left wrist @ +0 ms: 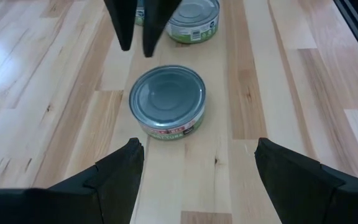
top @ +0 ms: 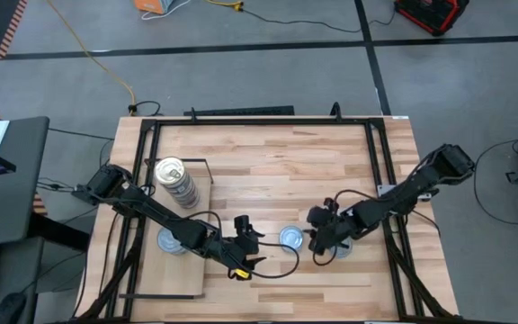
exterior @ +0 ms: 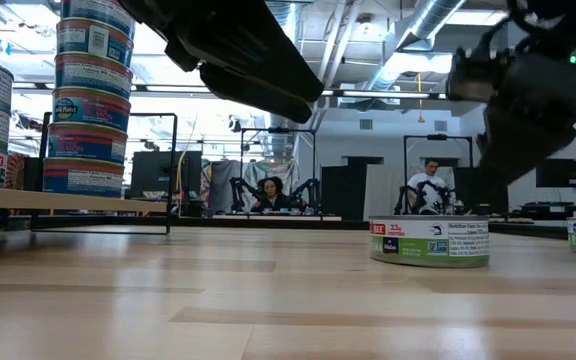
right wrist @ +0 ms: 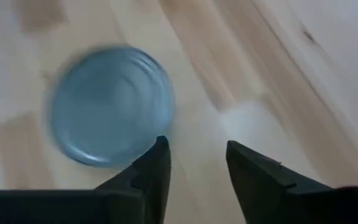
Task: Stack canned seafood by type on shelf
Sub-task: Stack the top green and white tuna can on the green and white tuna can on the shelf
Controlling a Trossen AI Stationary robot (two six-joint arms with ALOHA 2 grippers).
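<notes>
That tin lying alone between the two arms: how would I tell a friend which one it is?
Start at the wooden table and look to the middle of its near half, between the two grippers. The tin lies flat on the bare tabletop with a pale blue-silver top. Unlike the tall stack on the shelf at the left, it sits single and off the shelf.

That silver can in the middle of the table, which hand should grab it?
Probably the right hand. It is right beside the can, on the side away from the shelf. The left hand is near too, but empty and farther from the can.
</notes>
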